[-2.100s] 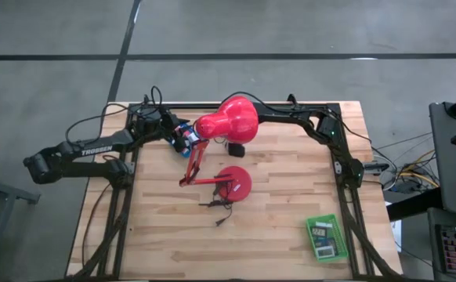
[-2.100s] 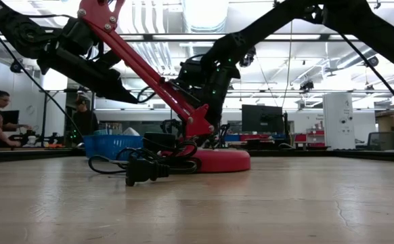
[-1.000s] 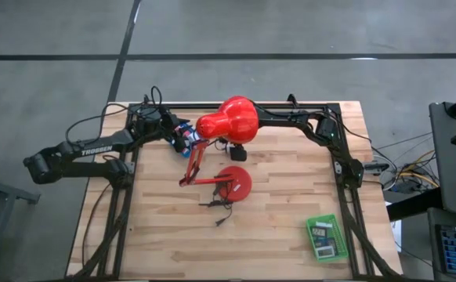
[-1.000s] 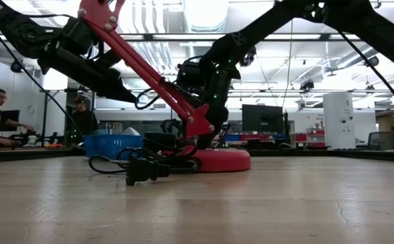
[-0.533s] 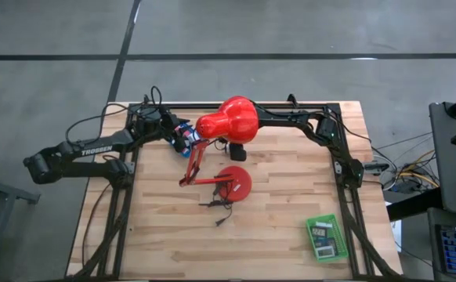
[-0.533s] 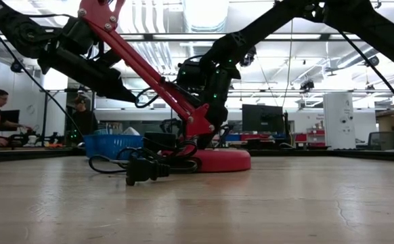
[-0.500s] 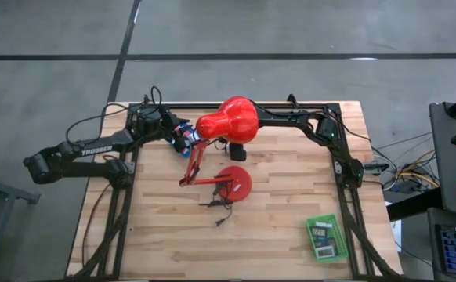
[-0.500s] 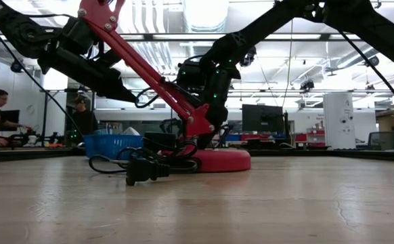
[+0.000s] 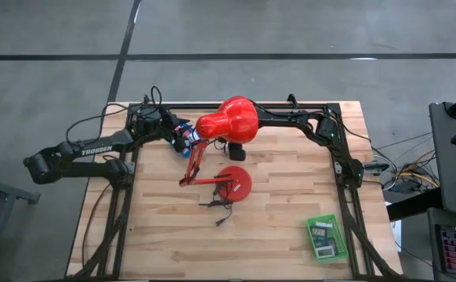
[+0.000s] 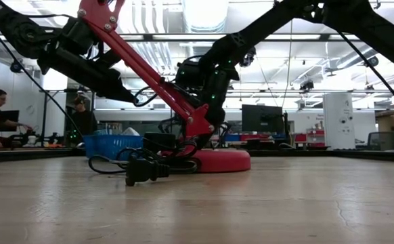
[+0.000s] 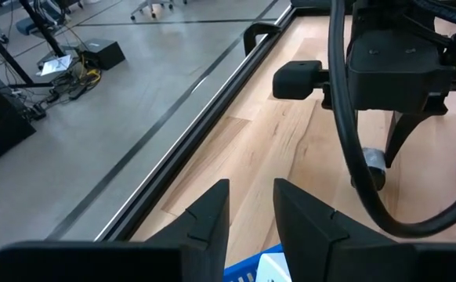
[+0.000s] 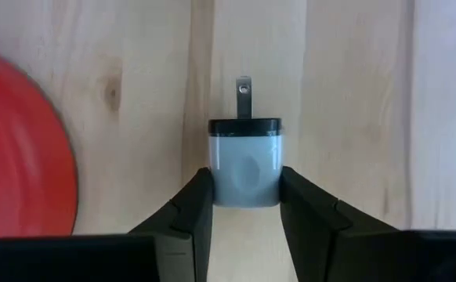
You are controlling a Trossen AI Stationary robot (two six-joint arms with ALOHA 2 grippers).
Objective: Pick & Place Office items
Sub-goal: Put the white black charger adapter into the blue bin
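Observation:
A small white charger with a black end and metal prongs lies flat on the wooden table beside the red lamp base. My right gripper is shut on it; in the high view it is half hidden under the red lamp head. My left gripper hangs at the far left above a blue tray. Its fingers are a little apart, with nothing between their tips. A green tray at the near right holds small dark and white office items. My right gripper pinches the charger's two side walls between its fingers, at the end away from the prongs. The fingers come steeply from above and lie along the body. The charger rests flat on the table, prongs pointing away from the gripper.
The red desk lamp stands mid-table on its round base, its jointed arm slanting up. Its black cord and plug lie in front of the base. Bare wood spreads over the near half. People sit in the room beyond the table.

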